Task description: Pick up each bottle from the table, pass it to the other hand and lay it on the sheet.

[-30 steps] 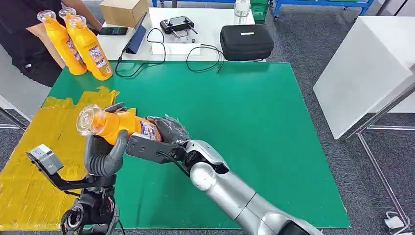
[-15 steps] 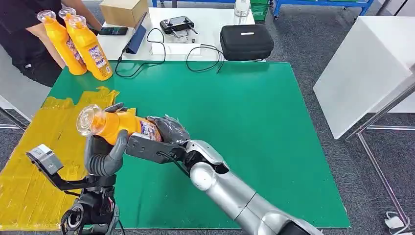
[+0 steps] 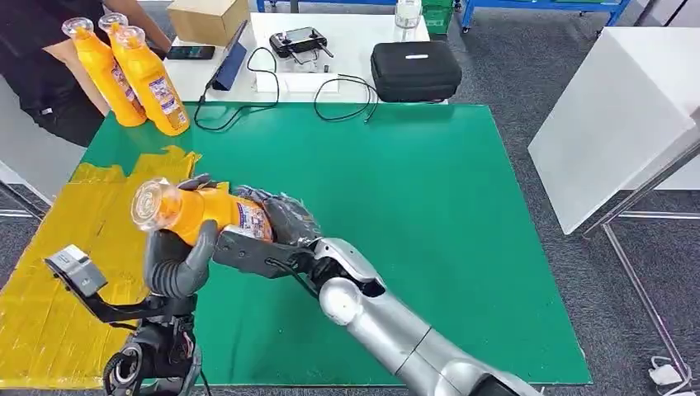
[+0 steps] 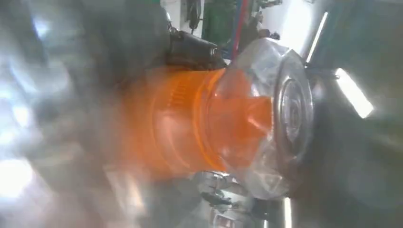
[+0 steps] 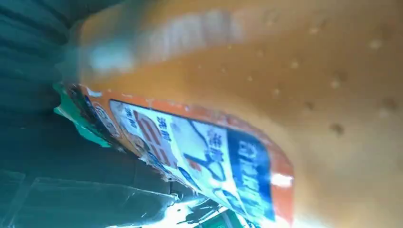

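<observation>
From the head view, in the left-centre of the frame, an orange bottle hangs in the air between both hands, lying nearly on its side with its clear cap pointing toward the left edge. The left hand wraps its grey fingers around the neck end from beneath, thumb up against the orange body. The right hand, dark and wrapped, clasps the labelled base end, so each hand has hold of the same bottle. Below them lies the green surface, and the yellow sheet spreads across the lower left, just beside the cap.

The left wrist view adds what the head view cannot: the cap's clear dome up close, with the orange nozzle inside it, though much is blurred. The right wrist view gives the label's red, white and blue print pressed close to the lens.

In the upper left, three more orange bottles stand upright at the corner of the surface, beside a person's arm.
</observation>
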You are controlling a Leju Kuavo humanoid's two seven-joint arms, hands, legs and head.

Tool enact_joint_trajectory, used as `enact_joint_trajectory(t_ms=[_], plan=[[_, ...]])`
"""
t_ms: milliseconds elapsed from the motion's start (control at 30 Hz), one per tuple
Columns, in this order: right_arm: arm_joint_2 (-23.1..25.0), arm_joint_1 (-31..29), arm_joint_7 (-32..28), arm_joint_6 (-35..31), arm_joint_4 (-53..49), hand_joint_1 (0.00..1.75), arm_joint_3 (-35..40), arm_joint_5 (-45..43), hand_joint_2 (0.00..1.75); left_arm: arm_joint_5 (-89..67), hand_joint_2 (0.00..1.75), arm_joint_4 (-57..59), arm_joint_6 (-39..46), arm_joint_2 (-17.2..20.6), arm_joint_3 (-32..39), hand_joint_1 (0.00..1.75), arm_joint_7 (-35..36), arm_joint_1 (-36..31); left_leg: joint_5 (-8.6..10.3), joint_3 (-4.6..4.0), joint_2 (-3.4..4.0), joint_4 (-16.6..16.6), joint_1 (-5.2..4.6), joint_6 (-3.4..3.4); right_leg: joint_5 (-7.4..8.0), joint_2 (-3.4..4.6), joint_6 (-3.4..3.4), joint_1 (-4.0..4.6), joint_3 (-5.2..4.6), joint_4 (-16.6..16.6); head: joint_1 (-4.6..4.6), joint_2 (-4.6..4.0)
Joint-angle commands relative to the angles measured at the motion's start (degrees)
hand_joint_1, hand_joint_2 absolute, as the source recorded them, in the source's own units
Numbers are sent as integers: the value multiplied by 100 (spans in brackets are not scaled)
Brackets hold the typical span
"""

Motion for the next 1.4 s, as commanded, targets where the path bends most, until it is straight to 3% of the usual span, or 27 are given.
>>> enact_joint_trajectory(t_ms=[33, 1233, 1400], plan=[[-220, 48, 41, 181, 279, 0, 87, 132, 0, -98, 175, -17, -242, -58, -640, 175, 29, 126, -11, 25, -16, -5, -1, -1, -14, -20, -1, 0, 30, -6, 0, 0], [-159, -65, 30, 267, 272, 0, -25, 182, 0, -266, 175, 99, -100, -79, -405, 175, 16, 53, -11, 15, -9, 1, -2, -2, -13, -14, -1, -2, 18, 3, 0, 0], [-505, 332, 199, 61, -420, 0, 139, 626, 0, -751, 175, 271, 371, 40, 375, 175, -97, -67, -5, 12, -12, -4, -1, -2, -9, -15, -2, 0, 16, -2, 0, 0]])
